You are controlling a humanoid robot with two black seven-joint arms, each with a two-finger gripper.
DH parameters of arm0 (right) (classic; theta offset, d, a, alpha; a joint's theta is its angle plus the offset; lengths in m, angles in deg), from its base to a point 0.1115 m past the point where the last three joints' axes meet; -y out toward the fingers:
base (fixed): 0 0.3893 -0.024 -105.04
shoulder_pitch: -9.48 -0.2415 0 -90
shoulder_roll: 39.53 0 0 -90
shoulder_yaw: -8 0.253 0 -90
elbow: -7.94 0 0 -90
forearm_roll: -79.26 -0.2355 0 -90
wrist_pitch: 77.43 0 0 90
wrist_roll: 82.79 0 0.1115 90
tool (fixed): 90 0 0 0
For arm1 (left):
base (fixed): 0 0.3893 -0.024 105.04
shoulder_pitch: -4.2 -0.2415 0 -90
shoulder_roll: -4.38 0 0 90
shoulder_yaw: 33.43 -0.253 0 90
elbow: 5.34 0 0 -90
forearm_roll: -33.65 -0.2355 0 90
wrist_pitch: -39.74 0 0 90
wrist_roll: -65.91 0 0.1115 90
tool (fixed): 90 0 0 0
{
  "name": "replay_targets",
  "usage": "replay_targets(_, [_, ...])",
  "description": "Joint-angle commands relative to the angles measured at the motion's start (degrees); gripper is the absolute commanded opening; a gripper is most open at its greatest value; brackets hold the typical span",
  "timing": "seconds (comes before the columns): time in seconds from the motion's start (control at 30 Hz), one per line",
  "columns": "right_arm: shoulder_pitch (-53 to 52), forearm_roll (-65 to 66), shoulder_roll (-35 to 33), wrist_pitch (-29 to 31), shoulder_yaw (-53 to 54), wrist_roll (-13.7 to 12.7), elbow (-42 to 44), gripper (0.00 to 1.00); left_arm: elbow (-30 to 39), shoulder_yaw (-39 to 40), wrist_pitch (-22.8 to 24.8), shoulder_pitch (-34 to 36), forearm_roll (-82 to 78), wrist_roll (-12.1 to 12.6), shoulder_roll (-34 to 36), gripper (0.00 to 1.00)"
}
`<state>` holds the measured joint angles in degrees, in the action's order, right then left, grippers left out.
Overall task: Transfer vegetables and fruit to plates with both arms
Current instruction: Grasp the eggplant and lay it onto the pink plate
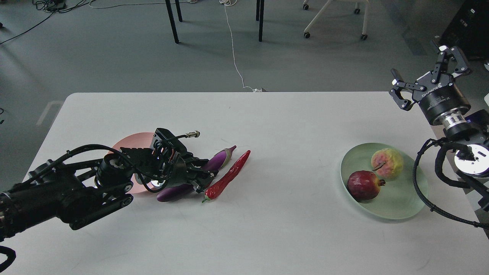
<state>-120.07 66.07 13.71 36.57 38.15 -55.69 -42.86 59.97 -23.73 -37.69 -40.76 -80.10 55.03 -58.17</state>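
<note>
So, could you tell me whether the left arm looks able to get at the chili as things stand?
Probably yes. The left gripper is low over the eggplant, and the chili lies right beside it on bare table, nothing covering it. The eggplant alongside leaves little room.

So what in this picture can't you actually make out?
- Head view: most of the pink plate is hidden behind the left arm.
- Head view: the left gripper sits over the eggplant; whether its dark fingers grip it cannot be told.
- Head view: the middle of the eggplant is covered by that gripper.
- Head view: the right arm is cut off by the right edge below the open right gripper.
</note>
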Motion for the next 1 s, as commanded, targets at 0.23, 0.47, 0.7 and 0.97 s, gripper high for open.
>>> replay_targets(0.23, [-0.44,0.0,-0.16,-0.09,-0.18,-0.02,0.18,0.99,6.49,4.81,0.79,2.59,10.48,-0.55,12.96,0.18])
replay_targets(0.47, [-0.35,0.0,0.46,-0.09,-0.44,-0.02,0.36,0.99,2.91,2.61,0.35,0.23,11.01,-0.64,19.48,0.19])
replay_targets(0.7, [-0.44,0.44,0.55,-0.09,-0.62,-0.02,0.18,0.99,1.05,2.52,0.08,-1.01,10.92,-0.11,17.12,0.65])
replay_targets(0.97, [-0.26,0.71,-0.24,0.0,-0.71,-0.02,0.18,0.99,1.49,2.7,0.7,0.57,10.48,-0.2,16.14,0.77])
